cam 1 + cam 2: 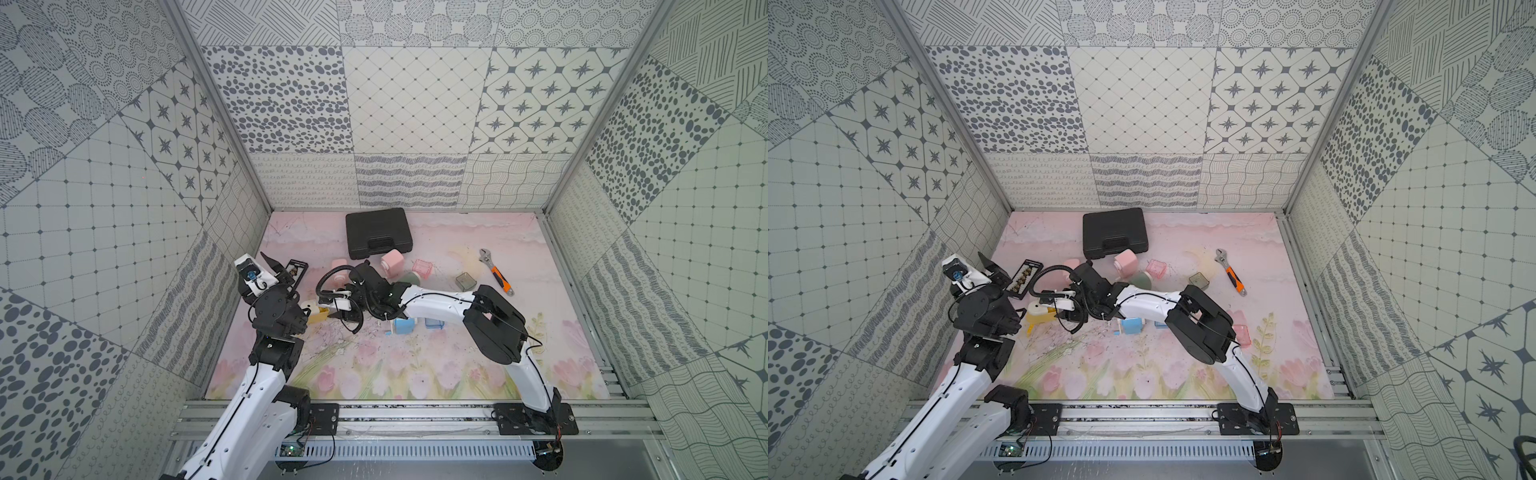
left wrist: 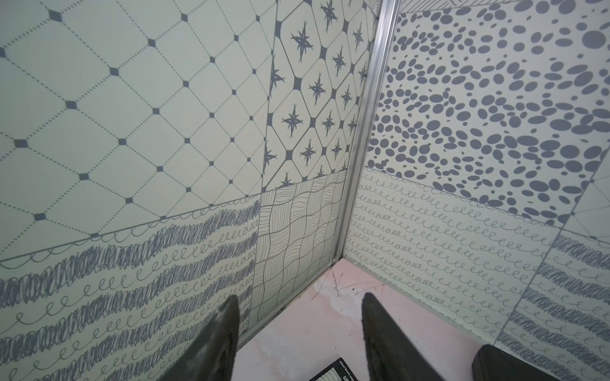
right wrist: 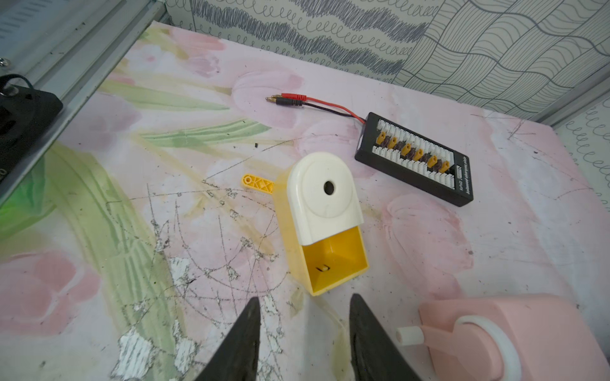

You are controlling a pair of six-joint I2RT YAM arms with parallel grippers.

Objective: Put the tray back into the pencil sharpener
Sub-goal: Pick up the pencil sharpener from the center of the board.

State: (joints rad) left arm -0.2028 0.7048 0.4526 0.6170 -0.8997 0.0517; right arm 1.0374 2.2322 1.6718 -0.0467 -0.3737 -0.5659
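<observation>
Right pincer (image 3: 305,297) hangs open and empty, yellow pencil sharpener (image 3: 325,214) just ahead of its tips, bay vacant. Left pincer (image 2: 300,295) is open too, raised aside. I judge no tray fetched yet: pink tray (image 1: 423,268) and blue tray (image 1: 434,325) lie well to the right of it; next I must grasp 1.

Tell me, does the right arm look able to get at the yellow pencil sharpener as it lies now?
Probably yes. The right fingers hover open and empty just before the yellow pencil sharpener; only bare mat lies between. The pink sharpener sits aside.
</observation>
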